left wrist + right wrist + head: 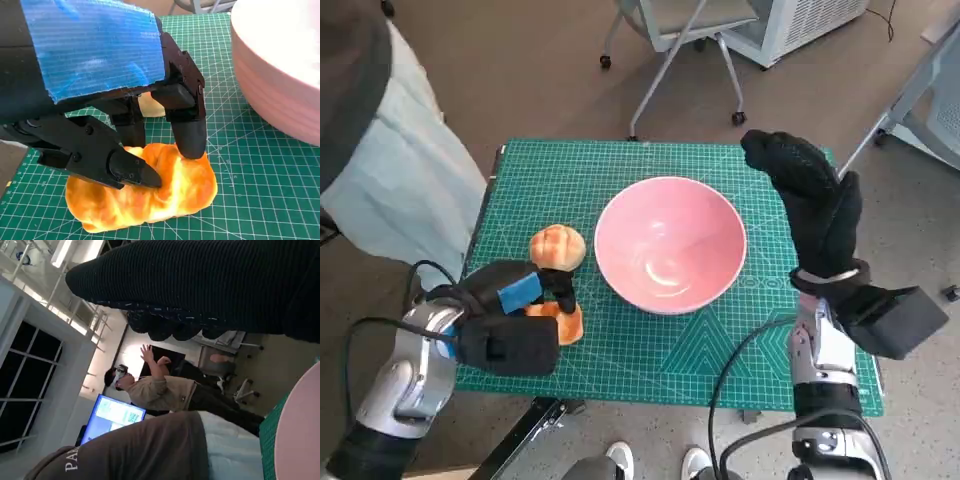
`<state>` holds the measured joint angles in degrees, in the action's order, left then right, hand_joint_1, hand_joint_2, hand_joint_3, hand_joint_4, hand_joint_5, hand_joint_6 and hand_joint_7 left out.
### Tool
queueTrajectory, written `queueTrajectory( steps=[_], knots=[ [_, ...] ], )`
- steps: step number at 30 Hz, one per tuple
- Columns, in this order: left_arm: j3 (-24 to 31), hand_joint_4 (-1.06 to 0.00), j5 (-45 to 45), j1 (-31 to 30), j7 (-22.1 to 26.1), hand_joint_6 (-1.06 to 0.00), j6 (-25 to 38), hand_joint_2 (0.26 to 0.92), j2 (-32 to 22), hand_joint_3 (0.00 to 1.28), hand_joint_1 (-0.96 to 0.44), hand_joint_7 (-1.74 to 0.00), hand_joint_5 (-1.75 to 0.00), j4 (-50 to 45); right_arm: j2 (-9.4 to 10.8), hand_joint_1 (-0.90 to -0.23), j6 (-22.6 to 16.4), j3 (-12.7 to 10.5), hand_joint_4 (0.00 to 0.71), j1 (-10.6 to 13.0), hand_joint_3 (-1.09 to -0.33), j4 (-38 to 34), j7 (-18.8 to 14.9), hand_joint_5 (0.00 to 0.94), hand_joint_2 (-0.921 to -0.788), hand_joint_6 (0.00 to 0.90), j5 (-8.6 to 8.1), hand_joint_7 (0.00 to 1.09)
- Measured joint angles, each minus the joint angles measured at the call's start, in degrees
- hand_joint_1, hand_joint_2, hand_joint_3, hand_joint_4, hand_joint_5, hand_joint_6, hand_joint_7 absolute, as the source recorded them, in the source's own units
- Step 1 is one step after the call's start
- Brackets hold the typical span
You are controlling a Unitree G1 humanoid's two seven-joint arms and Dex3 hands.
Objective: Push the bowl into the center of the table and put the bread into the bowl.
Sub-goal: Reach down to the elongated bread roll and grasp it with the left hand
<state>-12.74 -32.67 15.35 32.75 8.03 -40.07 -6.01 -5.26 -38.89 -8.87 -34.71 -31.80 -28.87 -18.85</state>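
Left hand (125, 135), black with blue tape over its back, is closed down over the nearer bread piece (145, 192); its fingers (187, 135) press into the golden crust from 2 sides, which still lies on the mat. A second, rounder bread roll (558, 246) lies just beyond it on the green cutting mat (650, 375), untouched. The pink bowl (670, 243) sits near the middle of the mat, just beside both pieces, so the pushing step looks done and only the transfer seems left. Right hand (810, 200), in its knitted glove, stands raised at the bowl's far side holding nothing, fingers extended (just parked idle in the air, clear of the bowl); the right wrist view shows a person seated by a screen.
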Motion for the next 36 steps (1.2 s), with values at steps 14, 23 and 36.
queueTrajectory(
  steps=[14, 23, 36],
  knots=[
    [6.2, -0.80, 4.8, 1.1, 4.0, -0.70, 2.4, 0.899, -0.4, 0.03, 0.00, -1.08, -1.07, -10.9, 0.0, -0.707, 0.0, -0.3, 0.186, 0.1, -0.766, -0.1, -0.1, 0.000, -0.921, 0.061, -0.25, 0.54],
    [9.9, -0.82, 6.4, 7.4, 4.8, -0.70, 5.9, 0.893, -0.5, 0.03, 0.00, -1.08, -1.03, -17.5, 0.0, -0.707, 0.0, -0.5, 0.177, 0.1, -0.767, -0.3, -0.1, 0.000, -0.921, 0.064, -0.30, 0.54],
    [11.0, -0.92, 6.4, 16.4, 1.6, -0.78, 4.9, 0.866, 0.2, 0.01, 0.00, -0.97, -0.94, -19.2, 0.0, -0.705, 0.0, -0.7, 0.177, 0.3, -0.767, -0.5, -0.2, 0.001, -0.921, 0.070, -0.54, 0.54]
  ],
)
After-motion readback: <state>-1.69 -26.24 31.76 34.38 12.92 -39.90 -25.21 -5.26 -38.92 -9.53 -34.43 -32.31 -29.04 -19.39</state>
